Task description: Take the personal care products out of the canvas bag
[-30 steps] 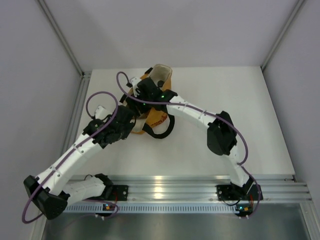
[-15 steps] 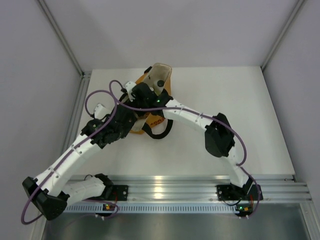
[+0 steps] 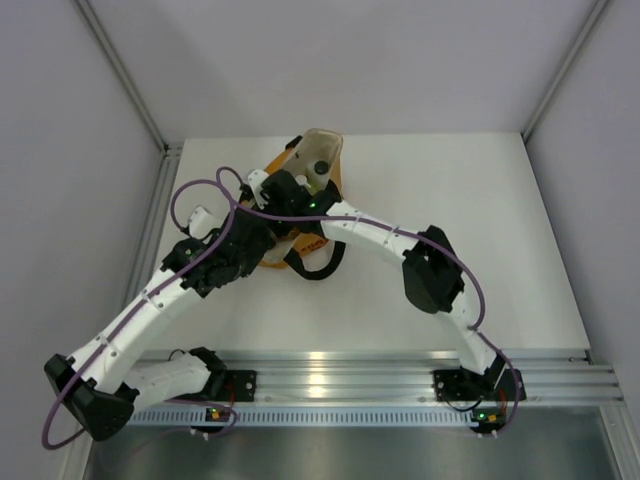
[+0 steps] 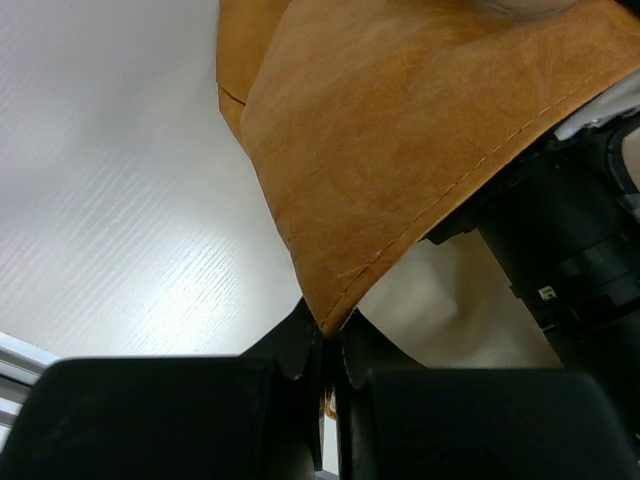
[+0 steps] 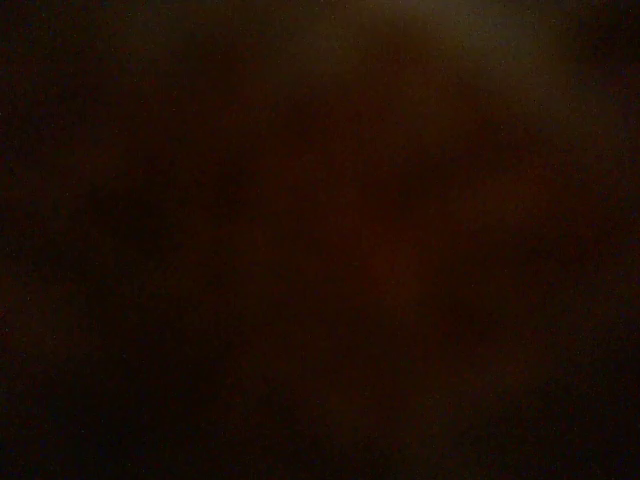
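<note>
Item 1. Canvas bag (image 3: 322, 158): lies at about 10 o'clock from the middle of the counter (image 3: 480, 200), pale mouth turned to 12 o'clock, mustard lower part and black straps towards 6 o'clock. Contents cannot be made out.

Item 2. Left arm (image 3: 150, 305): reaching from its base at 7 o'clock towards 1 o'clock, bent sharply at the elbow. Left claw (image 4: 322, 345): closed, pinching a corner of the bag's mustard fabric.

Item 3. Right arm (image 3: 370, 228): rises from its base at 5 o'clock and bends sharply at the elbow; the forearm runs low towards 10 o'clock. Right claw (image 3: 296, 188): pushed into the bag (its own camera gives only darkness), so I cannot tell whether the fingers stand apart or together.
</note>
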